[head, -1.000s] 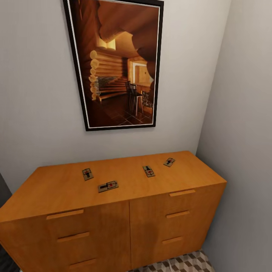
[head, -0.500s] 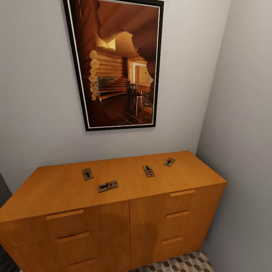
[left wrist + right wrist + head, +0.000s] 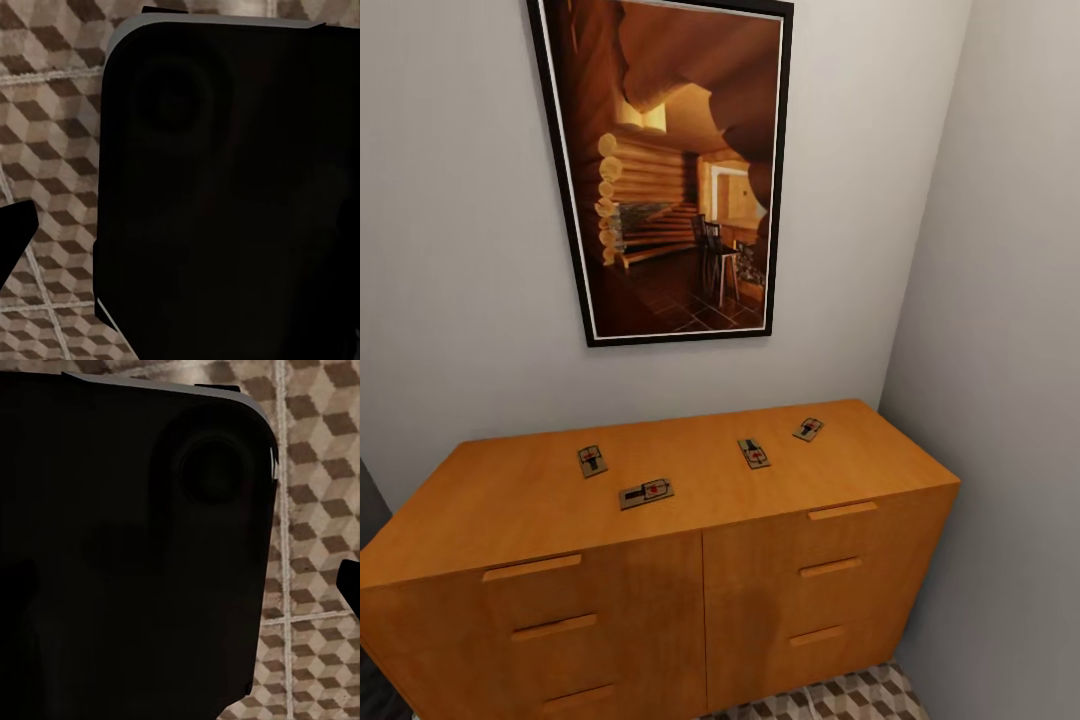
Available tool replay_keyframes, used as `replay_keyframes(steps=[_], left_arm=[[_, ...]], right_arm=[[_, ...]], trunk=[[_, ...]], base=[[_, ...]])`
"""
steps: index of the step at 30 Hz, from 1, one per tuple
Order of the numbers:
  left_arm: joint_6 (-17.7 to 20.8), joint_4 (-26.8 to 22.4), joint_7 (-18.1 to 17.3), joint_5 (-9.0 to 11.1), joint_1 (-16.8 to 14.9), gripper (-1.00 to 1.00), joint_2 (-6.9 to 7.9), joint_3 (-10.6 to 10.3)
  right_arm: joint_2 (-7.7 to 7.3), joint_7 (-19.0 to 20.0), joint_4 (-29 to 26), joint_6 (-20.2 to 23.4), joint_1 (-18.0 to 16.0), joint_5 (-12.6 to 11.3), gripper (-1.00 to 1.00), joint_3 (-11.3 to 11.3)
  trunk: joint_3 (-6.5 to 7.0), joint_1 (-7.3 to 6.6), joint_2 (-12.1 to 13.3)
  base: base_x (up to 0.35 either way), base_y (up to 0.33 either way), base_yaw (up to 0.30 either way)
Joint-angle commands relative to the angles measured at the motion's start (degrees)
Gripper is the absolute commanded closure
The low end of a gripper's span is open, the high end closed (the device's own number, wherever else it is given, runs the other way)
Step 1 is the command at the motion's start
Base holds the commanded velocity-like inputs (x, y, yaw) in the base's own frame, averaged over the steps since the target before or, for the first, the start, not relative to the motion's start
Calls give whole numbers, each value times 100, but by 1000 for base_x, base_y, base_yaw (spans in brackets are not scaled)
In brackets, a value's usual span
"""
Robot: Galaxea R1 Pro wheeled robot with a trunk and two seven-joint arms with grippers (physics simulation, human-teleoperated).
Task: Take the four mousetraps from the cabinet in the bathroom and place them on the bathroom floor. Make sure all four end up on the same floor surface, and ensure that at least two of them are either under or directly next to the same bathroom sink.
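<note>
Change: nothing is moving; the head view is matching the earlier ones.
Mousetraps: four are lying apart on the cabinet (image 3: 660, 540) top: (image 3: 592, 460), (image 3: 646, 493), (image 3: 753, 452), (image 3: 808, 429).
Drawers: six, in two columns.
Picture (image 3: 665, 170): one is hanging above.
Writing: none readable.
Floor (image 3: 52, 150): cube-patterned tiles.
Jaws: cannot tell for either gripper; dark housing is blocking both wrist views.

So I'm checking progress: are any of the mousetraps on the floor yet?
No, all four mousetraps lie on top of the cabinet.
</note>
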Motion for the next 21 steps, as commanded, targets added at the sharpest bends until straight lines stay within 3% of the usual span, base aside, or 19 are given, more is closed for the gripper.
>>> replay_keyframes(steps=[1, 21], left_arm=[[-40, -34, 24, 91, 0, -100, 16, -19], [-273, -104, 22, 101, 4, -100, 0, -7]], right_arm=[[30, -34, 30, -33, -19, 54, -100, 35], [-39, -44, 37, -33, -19, 199, -100, 55]], trunk=[[-5, 0, -3], [-5, 0, -3]], base=[[0, 0, 0], [0, 0, 0]])
